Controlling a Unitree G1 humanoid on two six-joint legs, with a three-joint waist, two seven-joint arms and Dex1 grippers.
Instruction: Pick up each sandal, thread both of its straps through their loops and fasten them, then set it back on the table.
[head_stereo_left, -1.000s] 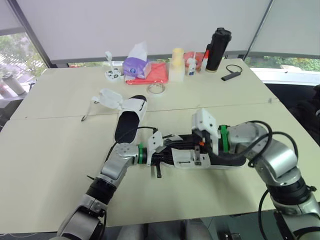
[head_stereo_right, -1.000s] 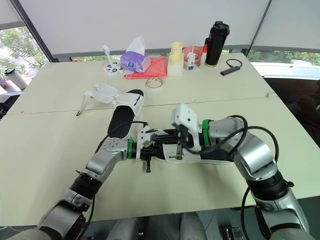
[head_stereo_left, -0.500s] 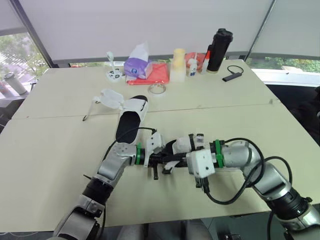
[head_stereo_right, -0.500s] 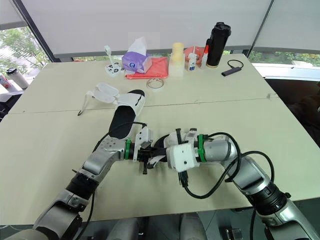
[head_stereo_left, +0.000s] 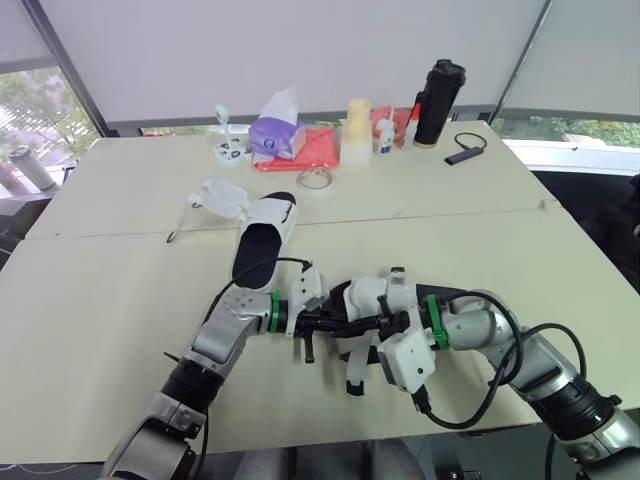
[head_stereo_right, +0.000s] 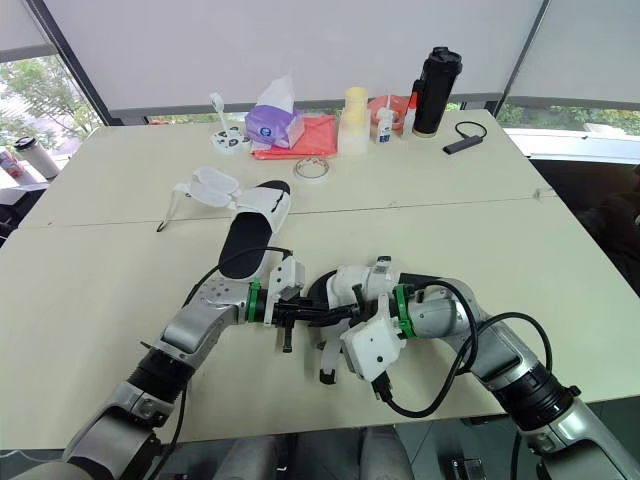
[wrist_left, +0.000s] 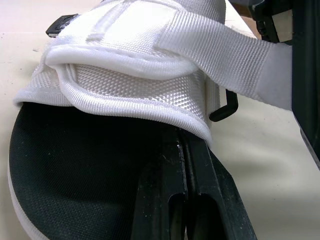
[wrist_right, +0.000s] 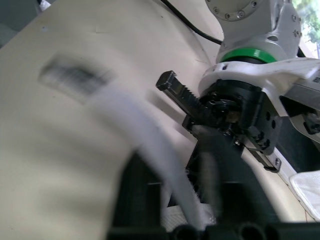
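One white sandal with a black footbed (head_stereo_left: 365, 298) is resting on the table's front middle. My left gripper (head_stereo_left: 333, 321) is shut, its fingers (wrist_left: 181, 150) tucked under the white upper (wrist_left: 125, 85). My right gripper (head_stereo_left: 368, 338) is opening around a loose white strap (head_stereo_left: 356, 372), which hangs toward the front edge and runs between its fingers in the right wrist view (wrist_right: 145, 145). The second sandal (head_stereo_left: 262, 235) lies flat farther back on the left, with its straps (head_stereo_left: 222, 197) spread open.
Along the far edge stand a purple tissue box (head_stereo_left: 272, 133), a red cloth (head_stereo_left: 312, 148), a pale cup (head_stereo_left: 354, 130), a small bottle (head_stereo_left: 384, 133) and a black flask (head_stereo_left: 437, 100). A tape roll (head_stereo_left: 313, 178) and a black device (head_stereo_left: 462, 153) lie nearby.
My right gripper has come down from above the sandal to its front side, drawing the strap out toward the table's front edge. The left gripper has stayed shut.
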